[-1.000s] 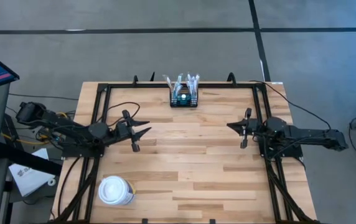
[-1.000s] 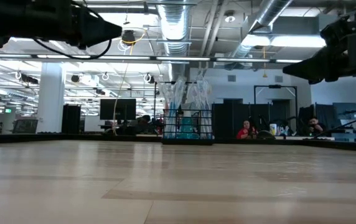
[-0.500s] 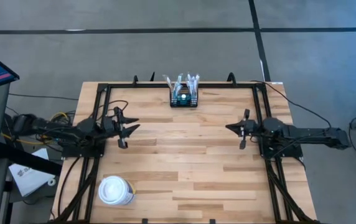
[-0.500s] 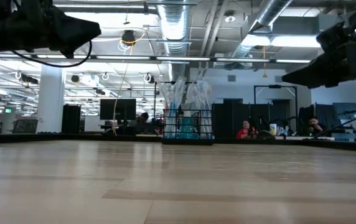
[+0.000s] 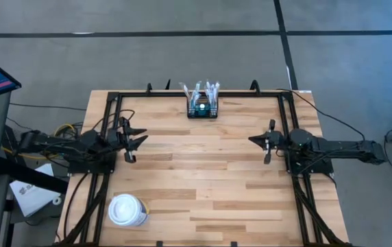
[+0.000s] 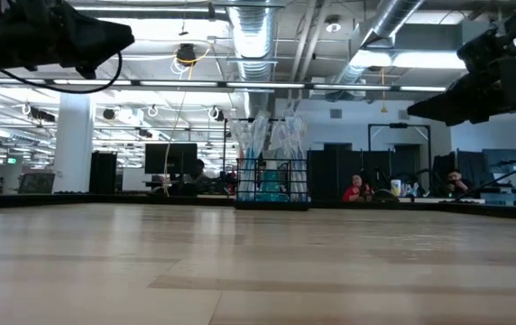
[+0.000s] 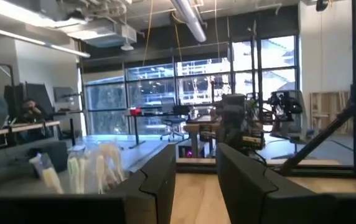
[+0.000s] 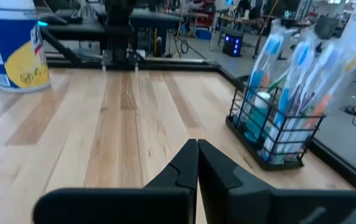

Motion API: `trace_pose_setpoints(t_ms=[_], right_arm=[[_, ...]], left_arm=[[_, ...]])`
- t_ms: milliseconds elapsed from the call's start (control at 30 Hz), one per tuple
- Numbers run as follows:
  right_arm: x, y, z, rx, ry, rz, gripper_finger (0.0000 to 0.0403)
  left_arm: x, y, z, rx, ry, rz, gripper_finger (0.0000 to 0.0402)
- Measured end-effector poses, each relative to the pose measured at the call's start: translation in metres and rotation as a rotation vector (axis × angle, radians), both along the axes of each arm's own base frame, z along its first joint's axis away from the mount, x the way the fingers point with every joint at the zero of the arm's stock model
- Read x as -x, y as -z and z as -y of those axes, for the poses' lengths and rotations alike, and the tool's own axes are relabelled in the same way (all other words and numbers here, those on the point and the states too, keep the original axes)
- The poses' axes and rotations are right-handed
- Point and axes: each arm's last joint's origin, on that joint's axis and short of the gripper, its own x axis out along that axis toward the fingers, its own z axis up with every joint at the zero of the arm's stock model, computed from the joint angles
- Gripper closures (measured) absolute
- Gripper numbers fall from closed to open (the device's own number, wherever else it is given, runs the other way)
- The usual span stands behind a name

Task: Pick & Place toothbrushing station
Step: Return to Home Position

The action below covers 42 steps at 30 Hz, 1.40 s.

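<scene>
The toothbrushing station [image 5: 202, 106] is a small black wire box holding wrapped toothbrushes. Its base rests on the wooden table at the middle of the far edge; it also shows in the low view [image 6: 271, 183] and the right wrist view [image 8: 282, 127]. My left gripper [image 5: 141, 141] hovers at the table's left side, open, with nothing between its fingers [image 7: 196, 180]. My right gripper [image 5: 252, 140] hovers at the table's right side, shut on nothing [image 8: 197, 163]. Both stand well short of the station.
A white lidded canister [image 5: 127, 210] stands near the table's near left corner, and also appears in the right wrist view [image 8: 16, 43]. A black metal frame [image 5: 182, 95] runs along the table's far edge and both sides. Bare wood [image 5: 203, 165] lies between the grippers.
My left gripper has drawn back toward the table's left edge, staying above the wood. The station and the canister have kept their places.
</scene>
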Motion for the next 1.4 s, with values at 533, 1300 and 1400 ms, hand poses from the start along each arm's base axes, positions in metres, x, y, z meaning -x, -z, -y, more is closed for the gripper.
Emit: trace_pose_setpoints(t_ms=[533, 1300, 1400], right_arm=[[0.001, 0.0, 0.0, -0.003, 0.0, -0.004, 0.0401], [0.001, 0.002, 0.0, -0.005, -0.003, -0.018, 0.0401], [0.001, 0.002, 0.0, -0.005, -0.003, -0.018, 0.0401]], left_arm=[[0.021, -0.014, 0.003, 0.096, 0.091, -0.218, 0.0294], [0.015, 0.022, 0.003, 0.053, 0.083, -0.228, 0.0294], [0.015, 0.025, 0.004, 0.052, 0.086, -0.235, 0.0294]])
